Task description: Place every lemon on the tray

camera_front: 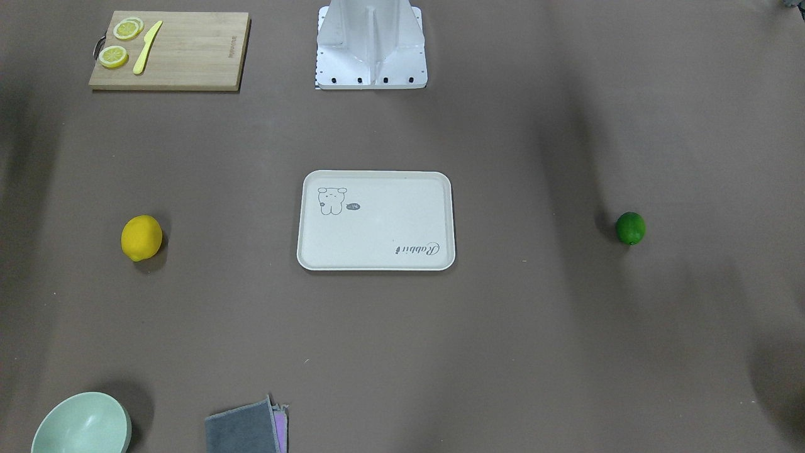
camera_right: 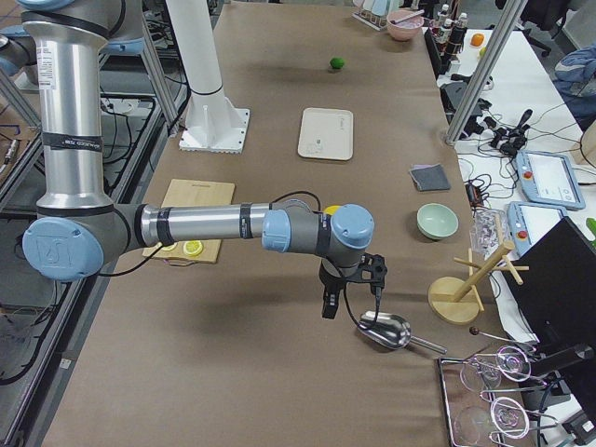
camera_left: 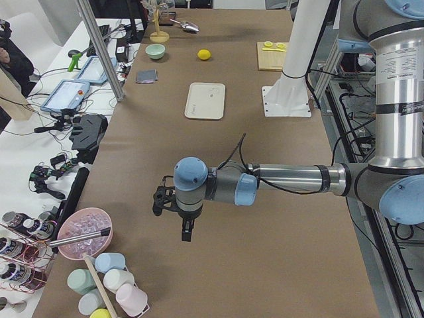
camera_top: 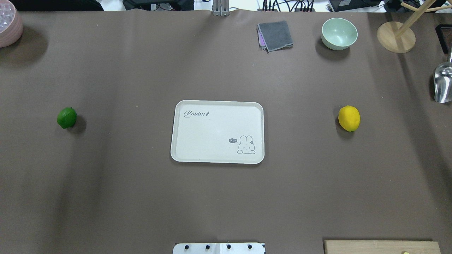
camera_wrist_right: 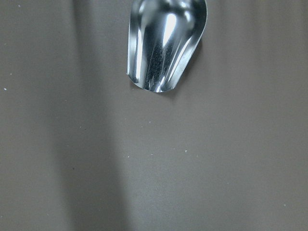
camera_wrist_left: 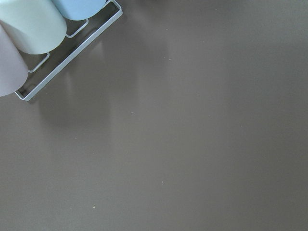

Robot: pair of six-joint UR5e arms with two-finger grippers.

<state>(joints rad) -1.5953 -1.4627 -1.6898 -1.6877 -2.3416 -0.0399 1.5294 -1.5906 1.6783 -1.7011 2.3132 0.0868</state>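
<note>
The off-white tray (camera_front: 390, 207) (camera_top: 212, 134) lies empty at the table's middle. The yellow lemon (camera_front: 141, 237) (camera_top: 349, 118) lies on the table on my right side of the tray. The green lemon (camera_front: 630, 228) (camera_top: 66, 117) lies on my left side, also well away from the tray. My left gripper (camera_left: 173, 218) hovers over bare table near the left end, far from the green lemon. My right gripper (camera_right: 352, 293) hovers near the right end, next to a metal scoop (camera_wrist_right: 166, 43). Both grippers show only in the side views, and both are open.
A wooden cutting board (camera_front: 188, 56) with lemon slices and a yellow knife is at the robot's right. A green bowl (camera_top: 339, 33), grey cloth (camera_top: 275, 35), wooden stand (camera_top: 395, 37) and pink bowl (camera_top: 9, 24) line the far edge. Cups in a rack (camera_wrist_left: 29, 29) stand near the left gripper.
</note>
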